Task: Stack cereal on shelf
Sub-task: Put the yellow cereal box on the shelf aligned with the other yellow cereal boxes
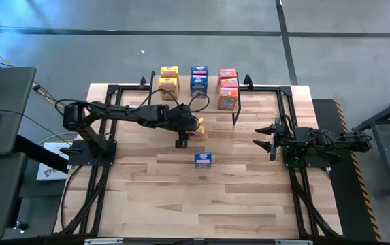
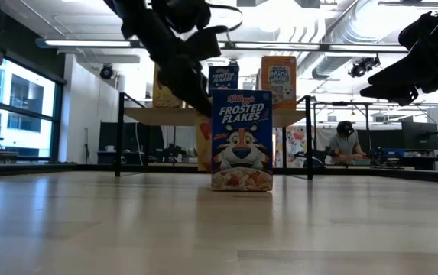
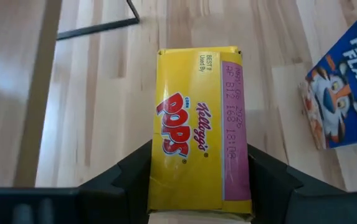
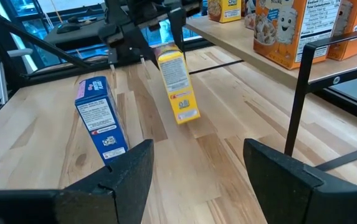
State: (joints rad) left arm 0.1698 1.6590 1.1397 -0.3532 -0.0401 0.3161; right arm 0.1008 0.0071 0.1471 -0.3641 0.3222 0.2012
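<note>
My left gripper (image 1: pixel 192 132) is shut on a yellow cereal box (image 3: pixel 200 118) near the table's middle, just in front of the shelf (image 1: pixel 184 82). The shelf holds two yellow boxes (image 1: pixel 169 79), two blue boxes (image 1: pixel 199 79) and three orange boxes (image 1: pixel 228 88), all standing on its plank. One blue cereal box (image 1: pixel 203 160) stands upright on the tabletop, nearer the front. My right gripper (image 4: pixel 197 180) stands open at the table's right side with nothing between its fingers. My left gripper pinches the yellow box between its two fingers (image 3: pixel 134 171) at the box's top end (image 3: pixel 200 68), one finger on each wide face. The fingers slant down from the table's left. The box hangs tilted below them (image 4: pixel 178 87). Whether its lower end touches the table cannot be told.
The shelf's thin black legs (image 4: pixel 296 93) stand between my right gripper and the boxes. A black metal frame (image 1: pixel 286 109) runs around the tabletop. Bare wood lies across the table's near half (image 1: pixel 201 204). A person sits far off in the room (image 2: pixel 346 141).
</note>
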